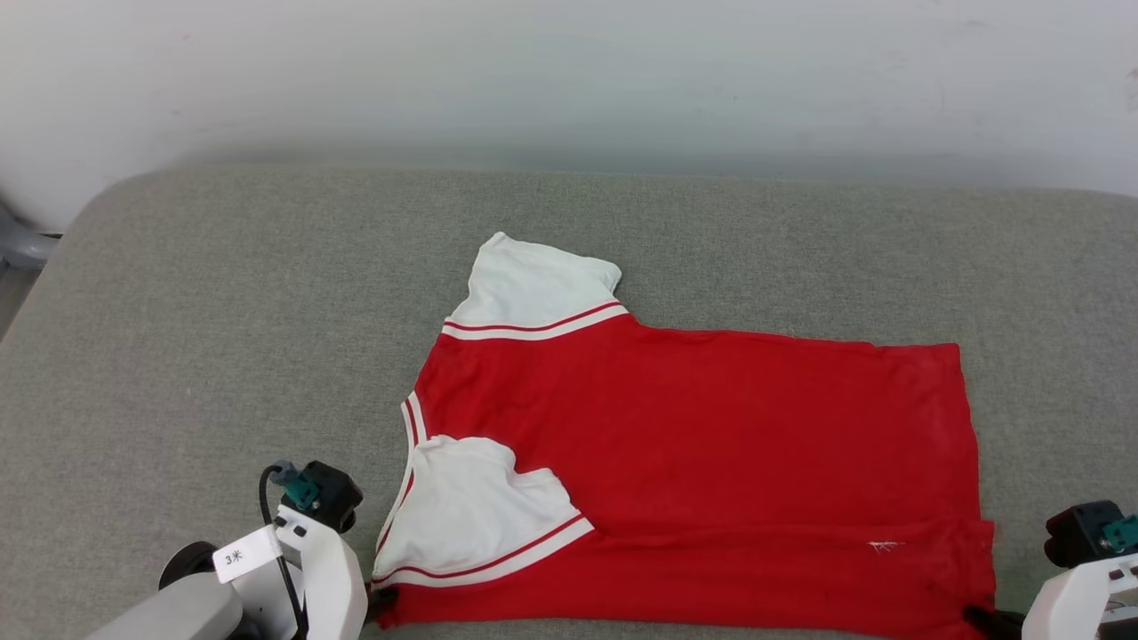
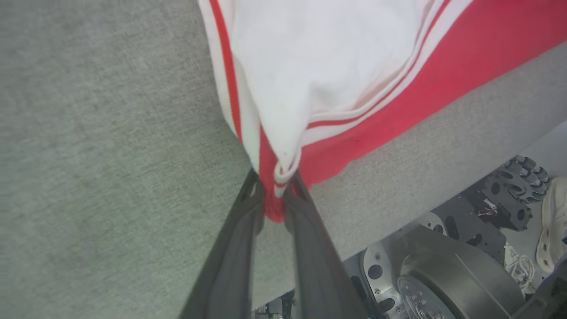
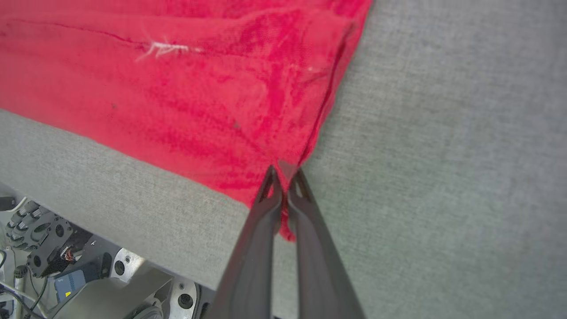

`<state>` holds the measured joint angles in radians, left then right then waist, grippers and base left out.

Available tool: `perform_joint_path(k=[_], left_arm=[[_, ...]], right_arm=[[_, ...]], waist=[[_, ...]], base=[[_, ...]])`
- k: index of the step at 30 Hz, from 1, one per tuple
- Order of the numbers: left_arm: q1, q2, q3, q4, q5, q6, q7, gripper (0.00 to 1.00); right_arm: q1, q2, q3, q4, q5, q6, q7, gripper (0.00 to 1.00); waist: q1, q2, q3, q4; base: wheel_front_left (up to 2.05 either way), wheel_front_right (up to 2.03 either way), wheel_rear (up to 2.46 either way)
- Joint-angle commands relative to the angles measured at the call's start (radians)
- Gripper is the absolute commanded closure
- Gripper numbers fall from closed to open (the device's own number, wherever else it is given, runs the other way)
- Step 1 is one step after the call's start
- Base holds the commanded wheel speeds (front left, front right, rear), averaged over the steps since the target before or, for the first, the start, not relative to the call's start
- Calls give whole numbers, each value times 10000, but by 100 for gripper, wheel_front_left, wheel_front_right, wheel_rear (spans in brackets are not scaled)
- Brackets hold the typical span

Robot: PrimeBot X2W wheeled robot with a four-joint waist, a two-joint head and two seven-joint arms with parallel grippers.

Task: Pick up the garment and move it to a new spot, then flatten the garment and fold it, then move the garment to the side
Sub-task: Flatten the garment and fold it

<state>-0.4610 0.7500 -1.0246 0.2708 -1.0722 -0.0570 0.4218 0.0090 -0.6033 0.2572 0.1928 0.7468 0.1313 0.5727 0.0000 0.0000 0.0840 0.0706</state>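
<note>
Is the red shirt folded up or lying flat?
Partly folded. On the shirt, the near edge is doubled over, the near white sleeve lying on red; the far sleeve sticks out.

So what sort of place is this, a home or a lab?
Probably a lab or test room, not a home: a plain grey fabric-covered surface against a bare white wall, one red jersey on it, loose cables by the robot's base.
</note>
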Motion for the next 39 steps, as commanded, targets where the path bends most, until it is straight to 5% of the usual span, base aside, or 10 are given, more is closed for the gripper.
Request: perform_joint_path(k=[1,2,12,24,31,39], left_arm=[[-25,22,89,108,119,79,-184,0],[-48,34,117,135,157,64,-297,0],[-349,432,781,-449,743,524,-1873,0],[-2033,-157,1334,-7,1823,871,-3080,0],[-4060,-699,1468,1085,1851,283,-2123,0],[-6440,-1074,1342,2703,1218,-380,699,0]], right_arm=[[-6,95,-105,80,-73,-11,-203,16],[-48,150,-166,112,-126,-11,-381,0],[-253,778,-1539,-430,-1301,-10,-3105,0],[-518,2632,-2960,-1875,-3907,-10,-5538,0],[-809,3226,-2769,-2843,-4794,-10,-5778,0],[-1422,3503,-2469,-3700,-5042,-10,-5737,0]], waist=[[0,0,-58,15],[0,0,-108,20],[0,0,-706,10],[0,0,-289,-477],[0,0,860,-1041],[0,0,2397,-1716]], base=[[0,0,0],[0,0,0],[0,0,0],[0,0,0],[0,0,0],[0,0,0]])
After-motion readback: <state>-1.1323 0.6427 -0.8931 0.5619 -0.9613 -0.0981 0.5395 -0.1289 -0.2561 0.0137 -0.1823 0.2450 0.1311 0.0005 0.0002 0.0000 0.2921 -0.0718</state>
